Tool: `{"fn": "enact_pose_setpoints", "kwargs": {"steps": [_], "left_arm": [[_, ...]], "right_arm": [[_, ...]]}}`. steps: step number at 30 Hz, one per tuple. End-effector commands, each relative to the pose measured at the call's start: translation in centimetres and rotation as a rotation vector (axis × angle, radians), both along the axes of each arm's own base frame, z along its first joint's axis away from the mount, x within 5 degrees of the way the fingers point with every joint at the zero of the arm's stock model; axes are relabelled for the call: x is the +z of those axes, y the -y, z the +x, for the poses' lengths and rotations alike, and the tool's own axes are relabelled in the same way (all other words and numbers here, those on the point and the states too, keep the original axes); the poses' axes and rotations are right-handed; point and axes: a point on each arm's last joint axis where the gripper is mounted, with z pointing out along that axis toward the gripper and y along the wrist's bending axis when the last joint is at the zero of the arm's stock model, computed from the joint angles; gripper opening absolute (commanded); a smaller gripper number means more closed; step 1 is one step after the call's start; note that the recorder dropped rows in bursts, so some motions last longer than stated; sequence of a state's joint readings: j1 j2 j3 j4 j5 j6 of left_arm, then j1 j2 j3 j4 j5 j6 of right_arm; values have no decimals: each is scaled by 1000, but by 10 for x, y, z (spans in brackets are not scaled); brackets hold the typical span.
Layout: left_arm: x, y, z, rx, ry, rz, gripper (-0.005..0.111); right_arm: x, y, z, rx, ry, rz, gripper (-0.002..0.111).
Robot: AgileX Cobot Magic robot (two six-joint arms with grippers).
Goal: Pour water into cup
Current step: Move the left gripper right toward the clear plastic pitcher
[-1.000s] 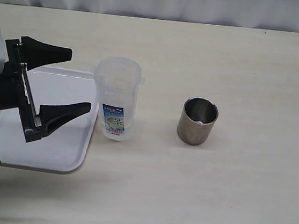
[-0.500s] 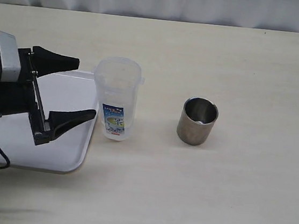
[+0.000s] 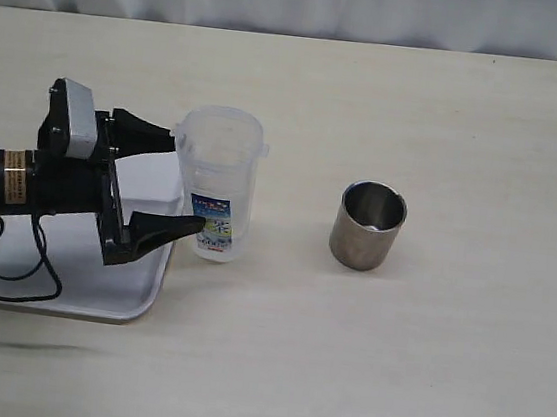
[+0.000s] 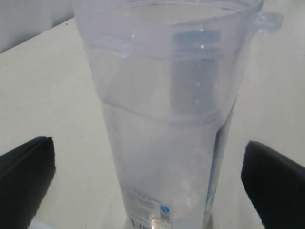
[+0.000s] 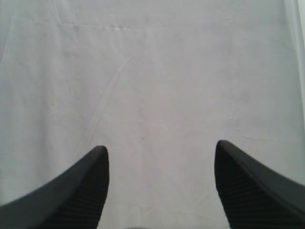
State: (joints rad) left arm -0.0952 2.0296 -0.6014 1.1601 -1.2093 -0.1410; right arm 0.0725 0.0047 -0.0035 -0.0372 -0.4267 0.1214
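Note:
The brushed-steel cup stands upright right of the middle of the table. A taller translucent plastic container with a blue-white label stands left of it. In the left wrist view the container fills the middle, and water shows in it as a faint pale sheen up to a line about halfway. My left gripper is open, its two black fingers on either side of the container's left part, not pressing it. My right gripper is open and empty before white cloth; it is out of the exterior view.
A white tray lies under my left arm at the table's left, close to the container's base. White cloth hangs along the back edge. The cup stands apart from the container on bare table.
My left gripper has moved right and lowered, from over the tray to around the container. The container and cup have not moved.

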Motion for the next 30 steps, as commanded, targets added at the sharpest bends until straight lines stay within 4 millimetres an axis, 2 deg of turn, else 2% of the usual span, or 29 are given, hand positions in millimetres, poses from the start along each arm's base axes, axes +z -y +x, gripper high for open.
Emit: {"fn": "enact_pose_setpoints", "kwargs": {"steps": [1, 10, 30], "left_arm": [[-3, 10, 11, -33, 27, -12, 105], [-5, 26, 16, -82, 48, -16, 105], [-6, 47, 11, -95, 40, -32, 105]], "right_arm": [[-2, 0, 0, -1, -8, -4, 61], [-2, 0, 0, -1, -8, -4, 61], [-2, 0, 0, -1, -8, -4, 61]]}}
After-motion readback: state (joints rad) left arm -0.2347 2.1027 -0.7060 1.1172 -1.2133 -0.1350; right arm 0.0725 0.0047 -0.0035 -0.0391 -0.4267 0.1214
